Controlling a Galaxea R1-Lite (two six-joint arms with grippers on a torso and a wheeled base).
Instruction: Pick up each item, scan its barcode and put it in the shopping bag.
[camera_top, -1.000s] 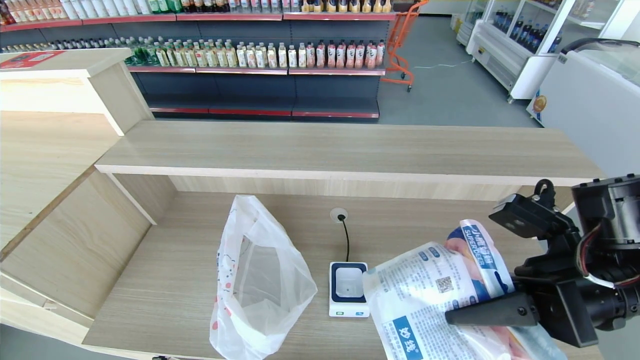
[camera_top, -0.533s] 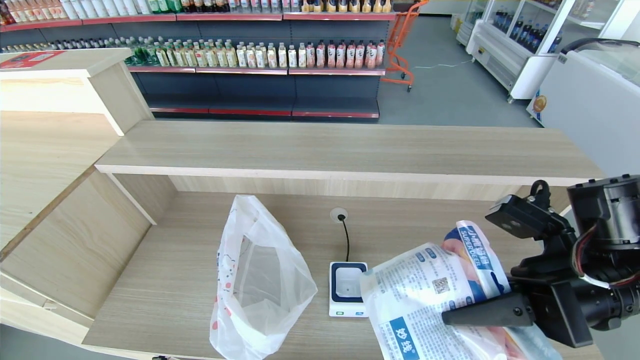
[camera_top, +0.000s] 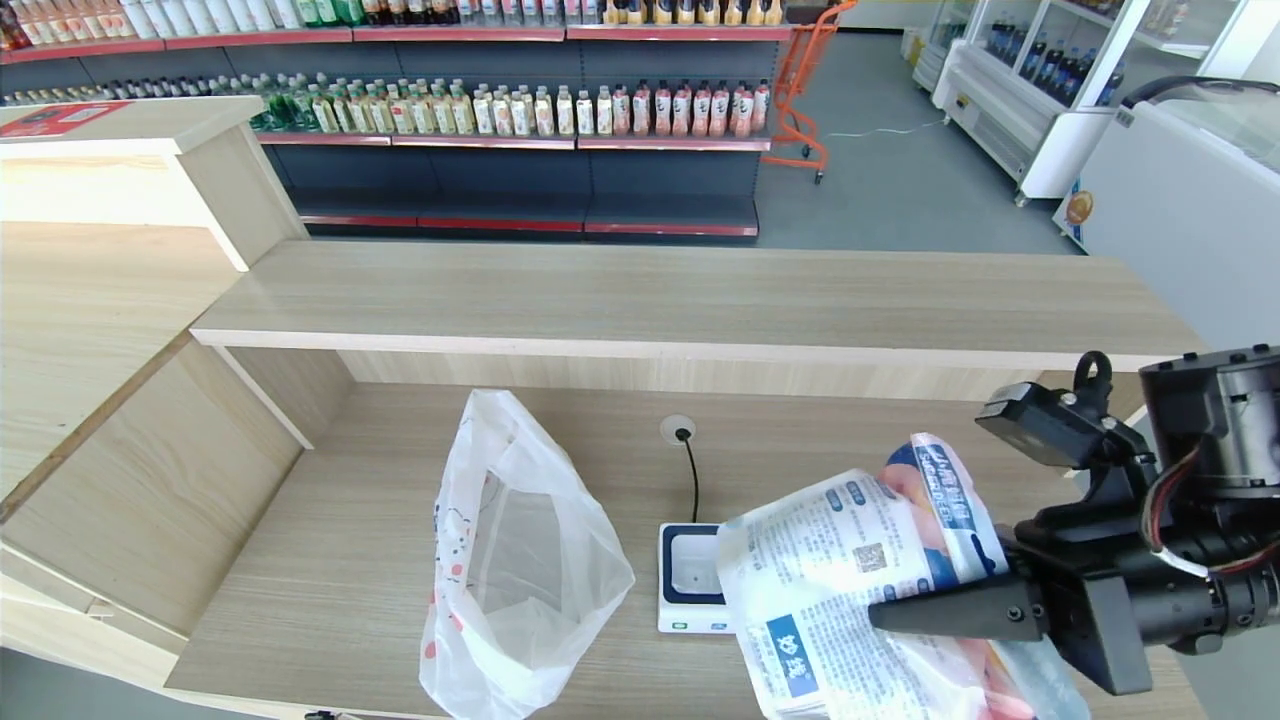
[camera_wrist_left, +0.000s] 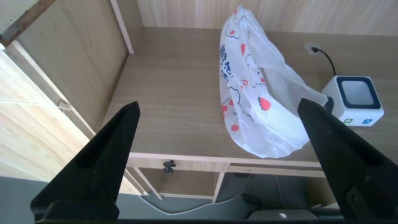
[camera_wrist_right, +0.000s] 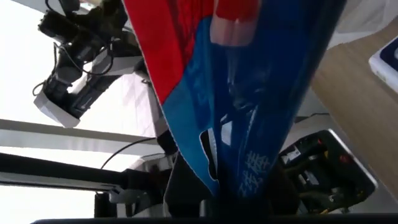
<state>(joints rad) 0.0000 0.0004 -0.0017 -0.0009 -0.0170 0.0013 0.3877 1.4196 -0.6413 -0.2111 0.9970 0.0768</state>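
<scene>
The shopping bag (camera_top: 520, 570) stood open on the counter (camera_top: 330, 580) at nine o'clock of the scanner (camera_top: 690, 575). Clamped in the right gripper (camera_top: 900, 618), the printed packet (camera_top: 820, 560) covered the scanner's three o'clock edge, spreading from the gripper toward ten o'clock. The left gripper (camera_wrist_left: 214, 168) hung spread wide.

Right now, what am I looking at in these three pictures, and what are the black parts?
A two-armed robot at a shop checkout. The wide picture comes from a camera on its head; the other two from cameras on its wrists. The black prongs are its grippers, its hands. The right gripper is shut on a printed packet, held close to the barcode scanner. The left gripper hangs open above the near edge of the counter. On it stand the scanner and an open white shopping bag.
</scene>
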